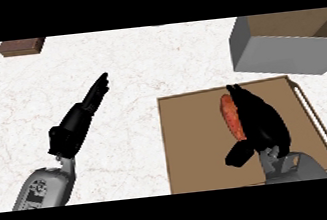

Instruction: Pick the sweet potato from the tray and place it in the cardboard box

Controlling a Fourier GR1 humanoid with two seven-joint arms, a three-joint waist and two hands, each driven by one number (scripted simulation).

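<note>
Right now the orange-red, elongated sweet potato [231, 119] lies on the flat brown rectangular tray [196, 143], its long axis running away from the robot, near the tray's centre. The right robot hand [261, 124] lies alongside it on the sweet potato's right side, its black fingers stretched straight along the vegetable and touching it, the thumb sticking out below near the sweet potato's near end; the fingers are not curled round it. The tray rests on the white marbled surface [117, 66] and has a thin handle loop on its right edge. Beyond the tray's far right corner stands the open cardboard box [286, 51], grey on its near wall and brown inside, just apart from the tray. The left robot hand [78, 121] hovers over bare surface well to the left of the tray, fingers straight and together, pointing away and slightly rightward, holding nothing. A small dark brown block [22, 46] sits at the far left edge.
</note>
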